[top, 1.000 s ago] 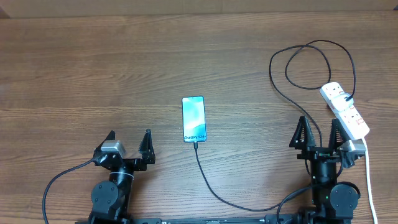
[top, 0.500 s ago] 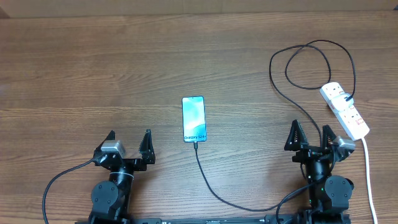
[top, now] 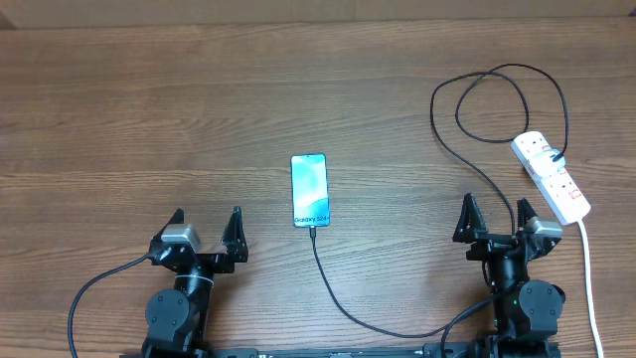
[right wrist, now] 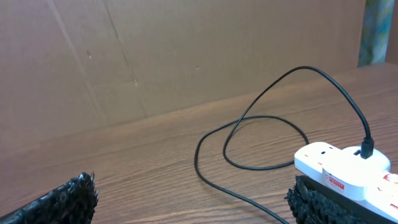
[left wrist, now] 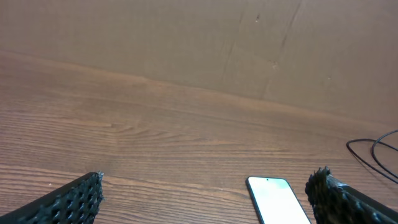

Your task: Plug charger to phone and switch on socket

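The phone (top: pixel 310 189) lies screen up at the table's middle, its light screen reading "Galaxy S24+"; it also shows in the left wrist view (left wrist: pixel 278 199). The charger cable (top: pixel 338 298) has its tip at the phone's near edge and loops right to the socket (top: pixel 552 176), a white power strip with red switches, also in the right wrist view (right wrist: pixel 348 169). My left gripper (top: pixel 204 227) is open and empty, near-left of the phone. My right gripper (top: pixel 494 216) is open and empty, just near-left of the socket.
The socket's thick white cord (top: pixel 588 288) runs along the right side toward the front edge. The black cable (right wrist: pixel 249 134) loops on the wood beyond the socket. A brown cardboard wall (left wrist: pixel 186 43) stands behind the table.
My right gripper has shifted left and turned slightly, away from the socket's near end. The left arm, phone and cable have not moved.
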{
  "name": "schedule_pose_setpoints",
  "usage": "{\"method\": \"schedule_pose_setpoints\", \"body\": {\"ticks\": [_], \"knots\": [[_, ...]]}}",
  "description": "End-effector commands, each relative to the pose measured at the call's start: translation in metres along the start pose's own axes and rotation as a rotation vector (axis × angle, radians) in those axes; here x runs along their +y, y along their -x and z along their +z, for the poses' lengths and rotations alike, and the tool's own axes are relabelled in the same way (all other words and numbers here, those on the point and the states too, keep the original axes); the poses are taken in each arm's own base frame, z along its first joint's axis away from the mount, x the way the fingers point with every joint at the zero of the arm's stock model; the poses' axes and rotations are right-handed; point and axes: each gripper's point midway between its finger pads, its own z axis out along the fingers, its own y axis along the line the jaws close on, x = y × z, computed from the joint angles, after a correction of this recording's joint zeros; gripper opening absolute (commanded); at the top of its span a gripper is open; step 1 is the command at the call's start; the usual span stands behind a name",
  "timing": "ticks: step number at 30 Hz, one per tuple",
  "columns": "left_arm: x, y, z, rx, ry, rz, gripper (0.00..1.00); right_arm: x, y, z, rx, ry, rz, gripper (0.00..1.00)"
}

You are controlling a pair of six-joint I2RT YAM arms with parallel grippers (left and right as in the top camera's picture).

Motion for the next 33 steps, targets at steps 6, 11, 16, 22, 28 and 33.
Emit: {"method": "schedule_pose_setpoints", "body": {"ticks": [6, 11, 16, 22, 28, 33], "knots": [[0.004, 0.0, 0.0, -0.005, 0.018, -0.01, 1.0, 0.0, -0.002, 0.0, -0.003, 0.005, -0.017, 1.0], [0.004, 0.0, 0.0, -0.005, 0.018, -0.01, 1.0, 0.0, -0.002, 0.0, -0.003, 0.005, -0.017, 1.0], [0.004, 0.0, 0.0, -0.005, 0.018, -0.01, 1.0, 0.0, -0.002, 0.0, -0.003, 0.005, -0.017, 1.0], [0.02, 0.006, -0.001, -0.032, 0.088, -0.002, 1.0, 0.0, -0.002, 0.0, -0.003, 0.005, -0.017, 1.0], [0.034, 0.006, -0.002, -0.017, 0.105, 0.108, 1.0, 0.0, -0.002, 0.0, -0.003, 0.005, -0.017, 1.0], [0.038, 0.007, -0.002, -0.015, 0.121, 0.169, 1.0, 0.0, -0.002, 0.0, -0.003, 0.005, -0.017, 1.0]]}}
